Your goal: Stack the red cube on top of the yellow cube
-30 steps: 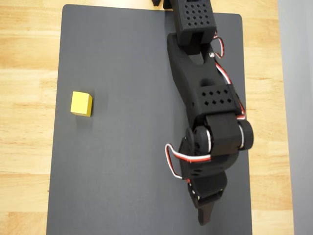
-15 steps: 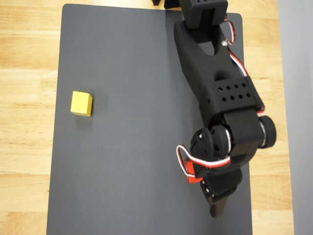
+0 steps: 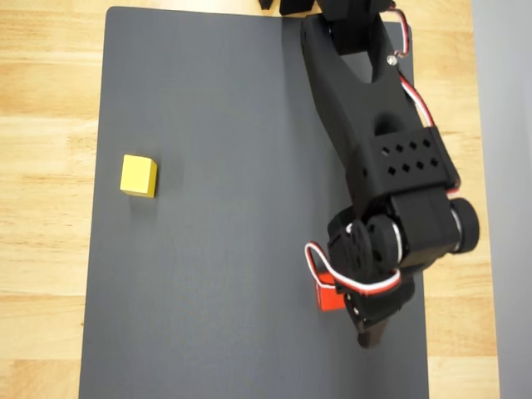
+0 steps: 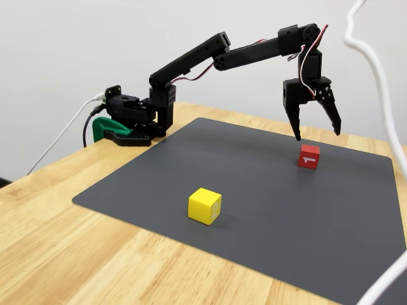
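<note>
The black arm [image 4: 210, 57] reaches out from its base at the far left corner of the dark grey mat [image 4: 254, 210], which lies on a wooden table [image 4: 57, 254]. Its gripper [image 4: 316, 133] hangs in the air with both fingers spread wide and pointing down, holding nothing. The red cube [image 4: 309, 155] sits on the mat directly beneath it, near the far right edge in the fixed view, with a pale mark on the face turned toward me. In the overhead view the red cube [image 3: 330, 295] peeks out from under the wrist. The yellow cube [image 4: 205, 206] rests well apart from it, close to the mat's near left edge.
</note>
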You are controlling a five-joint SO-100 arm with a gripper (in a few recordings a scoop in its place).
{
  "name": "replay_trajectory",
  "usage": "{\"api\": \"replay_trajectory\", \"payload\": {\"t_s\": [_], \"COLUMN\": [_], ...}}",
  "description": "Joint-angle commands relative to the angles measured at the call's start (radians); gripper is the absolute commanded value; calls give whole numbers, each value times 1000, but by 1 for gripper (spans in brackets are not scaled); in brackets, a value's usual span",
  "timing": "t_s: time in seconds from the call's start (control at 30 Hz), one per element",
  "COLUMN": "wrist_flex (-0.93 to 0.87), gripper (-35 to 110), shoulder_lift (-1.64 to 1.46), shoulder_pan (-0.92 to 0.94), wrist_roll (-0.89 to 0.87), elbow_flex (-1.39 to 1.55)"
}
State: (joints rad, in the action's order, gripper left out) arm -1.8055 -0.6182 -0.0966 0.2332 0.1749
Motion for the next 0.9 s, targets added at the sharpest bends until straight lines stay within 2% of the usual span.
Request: {"api": "replay_trajectory", "payload": {"t_s": [0.0,0.07,0.27,0.57,0.7,0.87], "wrist_flex": [-83,-38,-18,-61,-147,-150], "gripper": [35,35,35,36,36,36], "shoulder_lift": [-249,-285,-272,-155,-44,-43], "shoulder_pan": [-3,5,18,44,51,55], "wrist_roll": [26,23,25,29,31,35], "elbow_flex": [324,413,414,236,54,55]}}
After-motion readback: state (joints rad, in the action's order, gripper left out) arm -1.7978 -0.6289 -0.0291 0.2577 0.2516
